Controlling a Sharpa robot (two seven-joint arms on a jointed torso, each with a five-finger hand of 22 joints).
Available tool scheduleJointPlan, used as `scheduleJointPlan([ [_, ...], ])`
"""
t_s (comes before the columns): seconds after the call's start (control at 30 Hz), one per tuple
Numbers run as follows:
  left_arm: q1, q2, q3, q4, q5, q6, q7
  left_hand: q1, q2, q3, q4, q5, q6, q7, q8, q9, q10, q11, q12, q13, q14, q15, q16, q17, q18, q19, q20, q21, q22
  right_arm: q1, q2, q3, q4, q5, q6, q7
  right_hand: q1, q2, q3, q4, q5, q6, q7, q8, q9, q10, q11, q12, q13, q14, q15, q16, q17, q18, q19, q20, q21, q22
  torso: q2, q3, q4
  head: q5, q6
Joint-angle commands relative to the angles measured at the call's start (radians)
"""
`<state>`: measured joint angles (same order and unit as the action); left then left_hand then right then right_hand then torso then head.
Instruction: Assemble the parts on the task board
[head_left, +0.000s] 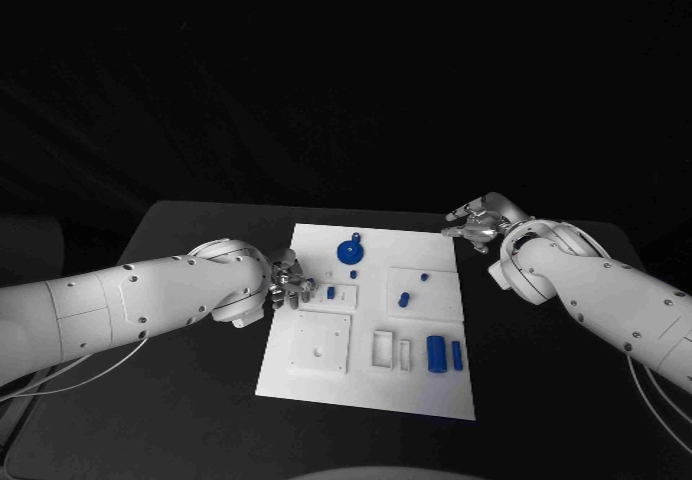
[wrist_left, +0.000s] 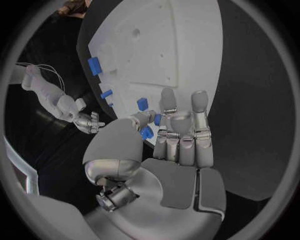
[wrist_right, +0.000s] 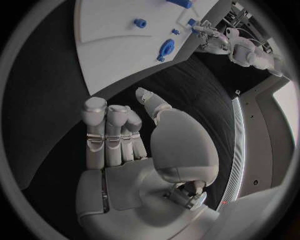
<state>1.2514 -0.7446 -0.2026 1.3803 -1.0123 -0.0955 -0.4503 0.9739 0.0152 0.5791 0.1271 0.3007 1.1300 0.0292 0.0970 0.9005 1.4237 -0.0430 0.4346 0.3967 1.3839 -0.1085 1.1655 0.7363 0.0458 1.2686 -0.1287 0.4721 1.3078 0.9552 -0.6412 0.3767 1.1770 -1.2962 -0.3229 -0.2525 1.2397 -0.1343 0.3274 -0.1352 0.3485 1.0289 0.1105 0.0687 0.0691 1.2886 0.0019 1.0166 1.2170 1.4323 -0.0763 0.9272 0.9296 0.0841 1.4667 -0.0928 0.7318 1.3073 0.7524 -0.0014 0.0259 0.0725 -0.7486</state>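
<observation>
Task board: the white plate lies in the middle of the black table, its long side running away from the robot.

Left hand: the silver hand sits at the board's left edge, about halfway along. In the left wrist view its fingers are curled over the board and a small blue part sits pinched between thumb and a finger — it holds that piece.

Right hand: this hand hovers over the bare table just beyond the board's far right corner, apart from the board. In the right wrist view its fingers are bent in side by side with nothing between them and the thumb — narrow, holding nothing.

Round blue part: a disc-shaped piece lies near the far end of the board, toward the middle.

Small blue parts: a short piece lies just beside the left hand; another lies in a square recess right of centre, with a tiny one near it.

Long blue parts: two cylinders lie side by side near the board's near right edge.

Recesses: a square white plate area and a narrow frame lie at the near end.
</observation>
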Motion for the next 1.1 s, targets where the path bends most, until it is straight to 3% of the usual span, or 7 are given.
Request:
scheduleJointPlan([
  [0.03,-0.009,-0.005,-0.005,0.004,0.013,0.041,0.007,-0.002,0.006,0.197,-0.200,-0.008,0.006,-0.002,-0.003,-0.127,0.008,0.000,0.003,0.000,-0.001,-0.003,0.001,-0.004,0.001,-0.008,0.000,0.007,0.019,-0.001,-0.001,0.000,0.004,-0.004,0.014,0.008,-0.003,0.001,0.005,-0.003,0.002,0.004,0.000,-0.006,-0.001,-0.004,-0.006,0.003,0.001,0.007,0.001,-0.002,0.001,0.005,0.055,-0.004,0.002,0.030,0.000,0.0007,0.0004,0.001,0.001],
  [0.23,-0.009,-0.023,0.001,0.016,0.025,0.047,0.050,-0.001,0.005,0.199,-0.200,-0.013,0.008,-0.002,-0.004,-0.127,0.009,0.000,0.003,0.000,-0.001,-0.003,0.000,-0.007,0.001,-0.008,0.000,0.007,0.018,-0.003,-0.003,0.000,0.018,-0.002,0.015,0.018,-0.006,0.002,0.006,-0.004,0.003,0.006,0.000,-0.006,-0.001,-0.004,-0.006,0.005,0.002,0.006,0.001,-0.003,0.000,0.004,0.054,-0.004,0.001,0.029,0.000,0.0005,-0.0007,0.000,0.003],
  [0.47,-0.004,-0.045,0.029,0.027,0.061,0.070,0.093,0.000,0.005,0.201,-0.199,-0.018,0.009,-0.002,-0.006,-0.127,0.007,0.000,0.003,0.000,-0.002,-0.003,-0.003,-0.014,0.001,-0.008,0.000,0.007,0.018,-0.010,-0.010,0.000,0.049,-0.010,0.013,0.041,-0.005,0.003,0.007,-0.006,0.005,0.008,-0.001,-0.006,-0.001,-0.003,-0.006,0.006,0.003,0.007,0.000,-0.003,0.001,0.005,0.054,-0.005,-0.001,0.029,-0.001,0.0011,0.0006,0.001,0.007],
  [0.63,0.012,-0.061,0.045,0.030,0.112,0.098,0.128,0.001,0.005,0.202,-0.200,-0.022,0.010,-0.002,-0.007,-0.127,0.006,0.000,0.004,0.000,-0.002,-0.004,-0.002,-0.013,0.000,-0.009,-0.001,0.006,0.018,-0.019,-0.016,0.000,0.089,-0.026,0.011,0.073,-0.004,0.006,0.010,-0.008,0.006,0.012,-0.001,-0.006,-0.001,-0.001,-0.007,0.008,0.004,0.007,0.000,-0.003,0.001,0.004,0.055,-0.005,0.001,0.030,0.000,0.0006,-0.0008,0.002,0.011],
  [0.97,0.032,-0.070,0.055,0.010,0.256,0.178,0.218,-0.003,0.018,0.200,-0.205,-0.049,0.006,-0.001,-0.010,-0.125,-0.003,0.000,0.004,0.001,-0.009,-0.002,-0.005,-0.021,-0.002,-0.013,0.000,0.000,0.017,-0.035,-0.023,-0.003,0.170,-0.079,-0.006,0.137,-0.004,0.008,0.011,-0.015,0.009,0.019,-0.003,-0.006,-0.001,0.004,-0.008,0.014,0.008,0.008,-0.001,-0.002,0.002,0.004,0.055,-0.006,0.003,0.030,0.000,-0.0002,-0.0004,0.004,0.021],
  [1.1,0.036,-0.071,0.057,-0.010,0.322,0.245,0.268,-0.009,0.026,0.197,-0.216,-0.061,0.005,0.000,-0.012,-0.124,-0.012,0.000,0.008,0.003,-0.015,0.001,0.002,-0.018,-0.002,-0.017,0.002,-0.002,0.018,-0.040,-0.026,-0.007,0.199,-0.093,-0.006,0.169,-0.004,0.010,0.012,-0.017,0.009,0.019,-0.003,-0.006,-0.001,0.004,-0.008,0.014,0.008,0.008,-0.001,-0.002,0.002,0.004,0.055,-0.006,0.004,0.031,0.000,0.0002,0.0000,0.003,0.027],
])
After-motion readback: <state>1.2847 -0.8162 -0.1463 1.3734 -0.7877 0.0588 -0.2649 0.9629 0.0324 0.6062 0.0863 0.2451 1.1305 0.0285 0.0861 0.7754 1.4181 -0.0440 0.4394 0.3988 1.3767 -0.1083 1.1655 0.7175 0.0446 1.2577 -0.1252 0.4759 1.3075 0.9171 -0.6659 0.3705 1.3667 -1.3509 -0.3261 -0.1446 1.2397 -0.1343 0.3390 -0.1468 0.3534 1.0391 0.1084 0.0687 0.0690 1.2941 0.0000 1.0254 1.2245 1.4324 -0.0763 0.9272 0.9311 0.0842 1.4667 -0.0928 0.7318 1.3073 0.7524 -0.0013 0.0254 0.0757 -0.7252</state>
